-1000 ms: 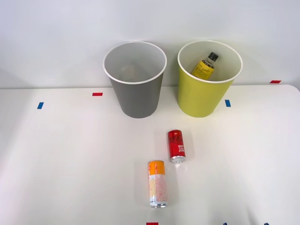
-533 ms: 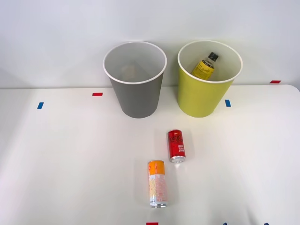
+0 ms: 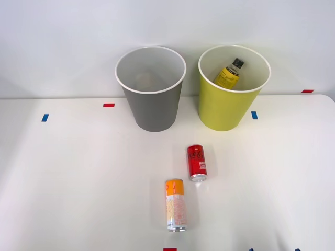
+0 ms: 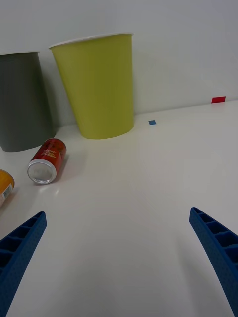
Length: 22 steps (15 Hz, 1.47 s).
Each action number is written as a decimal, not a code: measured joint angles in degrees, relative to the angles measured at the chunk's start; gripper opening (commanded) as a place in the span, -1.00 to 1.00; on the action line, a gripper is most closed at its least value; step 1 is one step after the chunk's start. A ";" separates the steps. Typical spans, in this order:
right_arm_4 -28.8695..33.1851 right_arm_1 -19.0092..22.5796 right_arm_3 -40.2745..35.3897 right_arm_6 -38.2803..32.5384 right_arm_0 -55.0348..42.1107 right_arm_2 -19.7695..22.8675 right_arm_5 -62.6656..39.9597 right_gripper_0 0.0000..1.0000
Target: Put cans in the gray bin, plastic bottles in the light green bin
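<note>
Cans are seen lying on the white counter (image 3: 68, 172): the red can (image 3: 197, 162) at 6 o'clock of the light green bin (image 3: 225, 107), the orange-topped can (image 3: 176, 205) nearer. A yellow-labelled bottle (image 3: 229, 73) leans inside that bin, the gray bin (image 3: 152, 107) beside it. The pincer (image 4: 119, 257) is spread wide, nothing held.

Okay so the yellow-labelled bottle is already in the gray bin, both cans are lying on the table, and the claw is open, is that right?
Not quite. The yellow-labelled bottle is in the light green bin, not the gray bin, as the front view shows. The rest holds: the red can and the orange-topped can lie on the table, and the claw is open.
</note>
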<state>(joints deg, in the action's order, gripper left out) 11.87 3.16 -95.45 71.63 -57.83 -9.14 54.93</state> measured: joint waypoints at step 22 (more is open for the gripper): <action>0.00 0.00 0.00 0.00 0.00 0.00 0.00 1.00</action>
<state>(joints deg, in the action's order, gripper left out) 11.87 3.17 -95.45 71.63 -57.83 -9.14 54.93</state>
